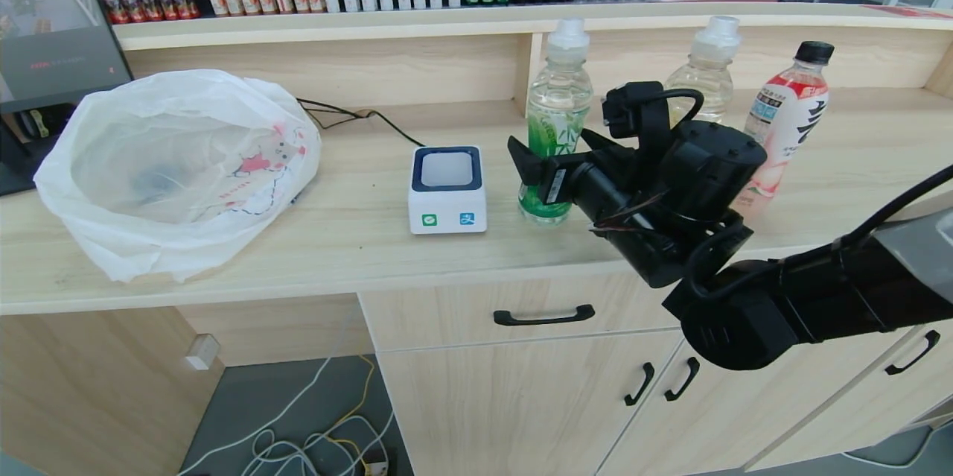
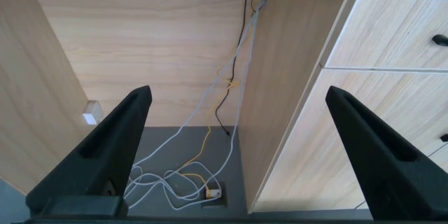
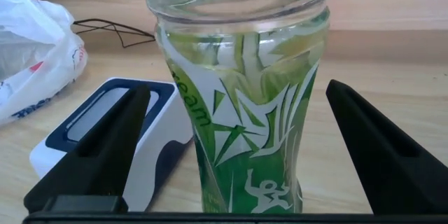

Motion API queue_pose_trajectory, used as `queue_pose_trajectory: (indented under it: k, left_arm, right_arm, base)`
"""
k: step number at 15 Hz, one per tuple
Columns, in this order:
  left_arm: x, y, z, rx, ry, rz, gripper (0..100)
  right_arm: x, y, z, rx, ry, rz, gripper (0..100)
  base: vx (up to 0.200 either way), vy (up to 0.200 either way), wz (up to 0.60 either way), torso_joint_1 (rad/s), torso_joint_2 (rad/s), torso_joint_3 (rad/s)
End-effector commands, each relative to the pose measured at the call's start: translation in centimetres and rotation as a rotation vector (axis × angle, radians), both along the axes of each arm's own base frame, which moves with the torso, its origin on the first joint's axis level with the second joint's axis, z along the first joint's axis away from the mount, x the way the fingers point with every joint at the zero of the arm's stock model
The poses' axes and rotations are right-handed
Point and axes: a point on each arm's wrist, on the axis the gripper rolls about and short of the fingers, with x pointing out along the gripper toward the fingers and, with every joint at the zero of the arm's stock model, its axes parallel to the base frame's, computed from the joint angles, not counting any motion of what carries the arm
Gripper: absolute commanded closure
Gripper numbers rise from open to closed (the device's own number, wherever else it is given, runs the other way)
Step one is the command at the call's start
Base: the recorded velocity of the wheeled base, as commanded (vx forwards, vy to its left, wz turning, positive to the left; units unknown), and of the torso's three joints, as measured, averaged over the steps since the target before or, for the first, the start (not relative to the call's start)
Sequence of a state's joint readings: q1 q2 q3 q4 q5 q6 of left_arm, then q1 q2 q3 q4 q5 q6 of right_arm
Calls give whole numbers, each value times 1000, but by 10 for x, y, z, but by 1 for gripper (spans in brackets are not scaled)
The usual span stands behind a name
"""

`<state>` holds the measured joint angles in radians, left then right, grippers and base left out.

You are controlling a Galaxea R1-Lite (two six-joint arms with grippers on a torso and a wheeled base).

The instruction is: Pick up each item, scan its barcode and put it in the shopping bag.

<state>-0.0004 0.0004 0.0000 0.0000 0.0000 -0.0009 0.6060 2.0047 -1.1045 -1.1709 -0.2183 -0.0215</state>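
**Checkout counter, with the right arm shown.** The right arm (image 1: 752,297) reaches across the front edge of the counter (image 1: 335,238) towards the green-labelled bottle (image 1: 555,126) (image 3: 241,112). This bottle stands upright on the counter, just beside the barcode scanner (image 1: 447,189) (image 3: 105,129), on the side away from the shopping bag.

The right jaws are spread and level with the bottle's lower half, one on each side of it. In the right wrist view a gap shows between each jaw and the bottle, so nothing is pinched.

The left jaws are likewise spread and hold nothing. They sit below counter height and face the open recess under the counter, where loose cables (image 2: 189,175) lie on the floor.

The shopping bag (image 1: 179,170) (image 3: 31,49) is a thin white plastic bag with a pink printed figure. It rests on the counter at the robot's left with its mouth open upward, well apart from the bottles, and the scanner stands between it and them.

Two more bottles stand upright beyond the right arm: a clear bottle (image 1: 703,70) with a white cap, and a pink-labelled bottle (image 1: 782,126) with a black cap nearer the counter's right end.

A black cable (image 1: 357,118) runs along the counter behind the scanner. A shelf (image 1: 447,14) at the back carries a row of drinks.
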Motion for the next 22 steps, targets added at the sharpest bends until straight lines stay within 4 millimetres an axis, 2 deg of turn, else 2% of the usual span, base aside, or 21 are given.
queue_pose_trajectory:
  k: [1, 3, 22]
  left_arm:
    - [0, 0, 0, -1, 0, -1, 0]
    - [0, 0, 0, -1, 0, 0, 0]
    - [0, 0, 0, -1, 0, -1, 0]
  right_arm:
    - [6, 0, -1, -2, 0, -9, 0]
    - [12, 1, 7, -3, 1, -15, 0]
    - [29, 6, 10, -10, 5, -30, 0]
  base:
    - [0, 0, 0, 0, 0, 0]
    - [0, 0, 0, 0, 0, 0]
    - [0, 0, 0, 0, 0, 0]
